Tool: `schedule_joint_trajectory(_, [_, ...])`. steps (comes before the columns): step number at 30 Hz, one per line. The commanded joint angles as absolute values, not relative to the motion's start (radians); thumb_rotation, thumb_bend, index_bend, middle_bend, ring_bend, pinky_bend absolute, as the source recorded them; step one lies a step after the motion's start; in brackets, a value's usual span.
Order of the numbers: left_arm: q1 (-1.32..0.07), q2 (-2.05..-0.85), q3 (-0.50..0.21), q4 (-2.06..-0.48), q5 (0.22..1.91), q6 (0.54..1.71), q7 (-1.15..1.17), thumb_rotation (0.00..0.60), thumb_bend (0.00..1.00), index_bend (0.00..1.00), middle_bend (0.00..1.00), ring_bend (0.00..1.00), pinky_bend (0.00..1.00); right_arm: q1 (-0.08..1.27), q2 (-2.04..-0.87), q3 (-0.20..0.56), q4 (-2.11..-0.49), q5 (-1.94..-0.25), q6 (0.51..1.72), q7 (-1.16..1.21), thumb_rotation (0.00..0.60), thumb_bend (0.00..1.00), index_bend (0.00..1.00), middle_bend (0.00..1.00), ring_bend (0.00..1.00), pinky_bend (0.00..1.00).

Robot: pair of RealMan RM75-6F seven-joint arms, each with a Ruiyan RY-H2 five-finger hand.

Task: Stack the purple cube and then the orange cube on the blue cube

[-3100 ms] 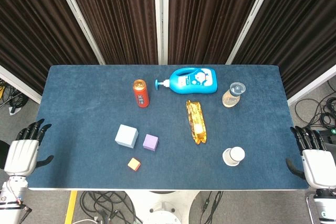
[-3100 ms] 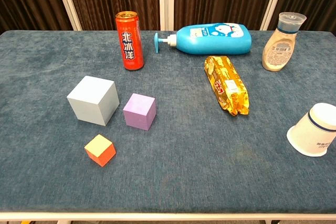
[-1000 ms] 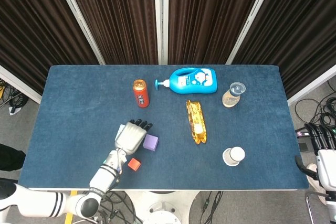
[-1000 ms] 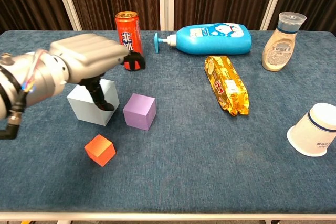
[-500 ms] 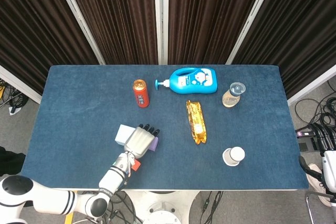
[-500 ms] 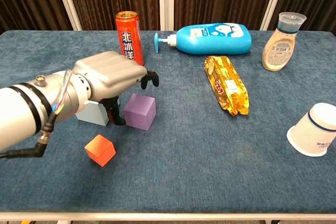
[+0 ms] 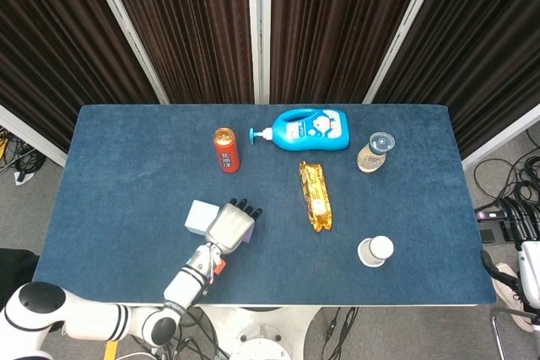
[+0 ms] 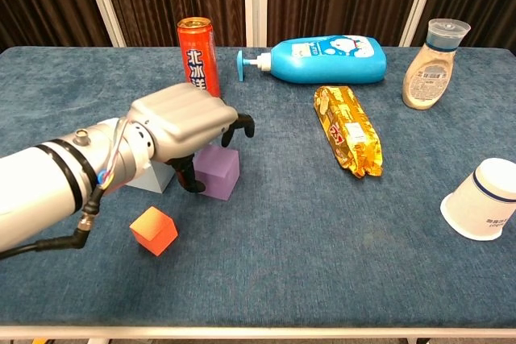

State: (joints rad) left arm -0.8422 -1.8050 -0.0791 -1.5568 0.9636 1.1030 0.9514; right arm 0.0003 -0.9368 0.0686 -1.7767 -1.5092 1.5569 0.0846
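My left hand point(image 8: 187, 121) hovers over the purple cube point(image 8: 219, 172), palm down and fingers spread. Its thumb hangs by the cube's left face, and its fingers point(image 8: 242, 125) arch past the top without closing on it. The pale blue cube point(image 8: 155, 178) stands just left of the purple one, mostly hidden behind my wrist. The orange cube point(image 8: 153, 230) lies alone nearer the front edge. In the head view my left hand point(image 7: 232, 223) covers the purple cube, and the blue cube point(image 7: 199, 216) shows beside it. My right hand point(image 7: 528, 260) hangs off the table's right side, holding nothing.
A red can point(image 8: 198, 58) stands behind the cubes. A blue pump bottle point(image 8: 326, 58) lies on its side at the back. A yellow snack pack point(image 8: 348, 130) lies in the middle, a sauce bottle point(image 8: 434, 54) stands at back right, and a white cup point(image 8: 484, 199) lies at right.
My left arm came in from the table's left side, passed over the blue cube and moved right until the hand is above the purple cube. The cubes have not moved.
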Motion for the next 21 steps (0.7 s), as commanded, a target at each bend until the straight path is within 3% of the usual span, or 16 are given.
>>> schedule_joint_trajectory(1, [-0.845,-1.815,-0.075,-1.54,0.977,1.097,0.939,0.6,0.22,0.3,0.48,0.27,0.36,0.002,-0.933,0.071,-1.78,-1.507,1.555,0.087,0.6,0.23,0.06,0.08,0.0,0.0])
schedule_joint_trajectory(12, [-0.839,-1.833,-0.07,-1.495,1.018,1.097,0.908,0.6,0.26,0.36,0.59,0.31,0.36,0.003,-0.929,0.072,-1.783,-1.503,1.551,0.093,0.6,0.23,0.06,0.08,0.0,0.0])
schedule_joint_trajectory(21, [-0.838,-1.774,-0.099,-1.566,1.03,1.111,0.911,0.6,0.27,0.36,0.6,0.31,0.36,0.003,-0.929,0.073,-1.784,-1.505,1.552,0.093,0.6,0.23,0.06,0.08,0.0,0.0])
